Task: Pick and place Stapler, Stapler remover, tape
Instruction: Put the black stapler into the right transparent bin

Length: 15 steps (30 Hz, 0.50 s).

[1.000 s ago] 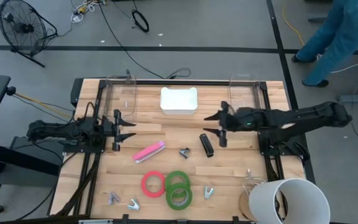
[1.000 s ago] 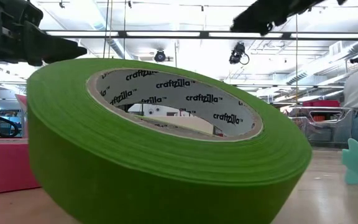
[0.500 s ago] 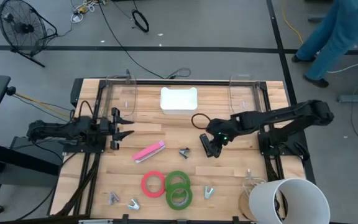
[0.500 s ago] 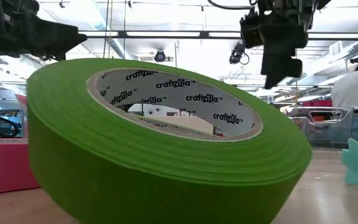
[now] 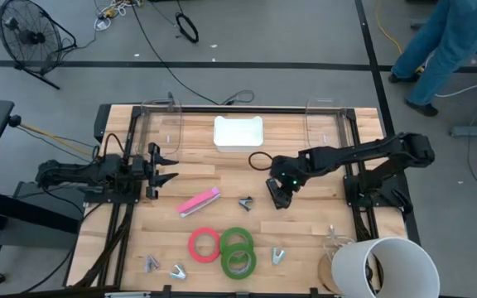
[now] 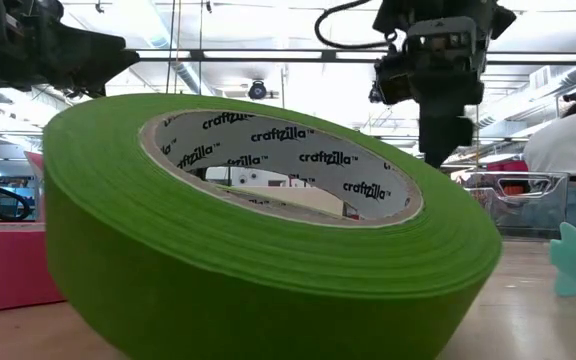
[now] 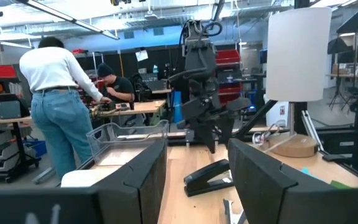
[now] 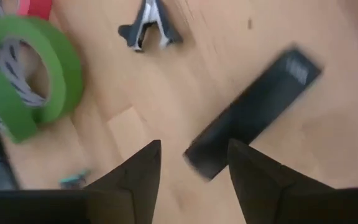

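A black stapler [image 5: 274, 193] lies flat on the wooden table, right of centre. My right gripper [image 5: 281, 189] hangs just above it, tipped steeply down and open; in the right wrist view its fingers [image 8: 143, 177] stand on either side of the stapler's near end [image 8: 205, 160] without touching. A dark stapler remover [image 5: 245, 203] lies to the stapler's left, and a pink stapler [image 5: 198, 201] farther left. One red tape roll [image 5: 204, 244] and two green ones [image 5: 238, 251] lie flat toward the near edge. My left gripper [image 5: 168, 170] waits open and level at the table's left.
A white tray [image 5: 238, 132] stands at the far middle between two clear bins [image 5: 162, 120] [image 5: 323, 116]. Pale stapler removers [image 5: 278, 255] [image 5: 177, 271] lie near the front edge. A white cylinder [image 5: 383, 269] fills the near right corner. A person stands beyond the table's far right.
My right gripper has swung from pointing level toward the table's left to pointing steeply down, rolling as it went. It has sunk and come toward the near edge, ending over the black stapler. The stapler has not moved.
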Tool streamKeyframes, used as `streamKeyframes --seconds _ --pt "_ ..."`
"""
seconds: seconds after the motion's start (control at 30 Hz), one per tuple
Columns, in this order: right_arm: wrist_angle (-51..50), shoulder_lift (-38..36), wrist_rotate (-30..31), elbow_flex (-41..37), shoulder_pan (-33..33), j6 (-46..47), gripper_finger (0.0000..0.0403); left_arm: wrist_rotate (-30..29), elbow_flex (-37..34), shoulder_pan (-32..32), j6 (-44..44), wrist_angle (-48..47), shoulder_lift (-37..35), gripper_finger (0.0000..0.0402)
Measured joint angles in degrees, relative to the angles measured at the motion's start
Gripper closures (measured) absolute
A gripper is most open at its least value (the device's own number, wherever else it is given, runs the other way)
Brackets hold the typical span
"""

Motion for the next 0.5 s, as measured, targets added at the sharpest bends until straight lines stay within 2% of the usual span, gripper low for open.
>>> streamKeyframes --seconds 0.1,0.23,0.33,0.5 --pt "4.56 -0.01 -0.06 0.00 0.04 -3.61 0.0218 0.00 0.01 -0.02 -0.02 0.03 0.00 0.0225" --pt "8.59 -0.02 -3.17 0.00 -0.40 1.92 0.0218 0.00 0.02 0.00 -0.02 0.07 0.00 0.0225" --pt "6.76 -0.02 -3.08 0.00 -1.01 7.72 0.0214 0.00 0.01 0.00 -0.01 0.09 0.00 0.0225" --pt "2.81 -0.02 -0.23 0.00 -1.09 7.77 0.0176 0.00 0.02 0.00 0.00 0.11 0.00 0.0225"
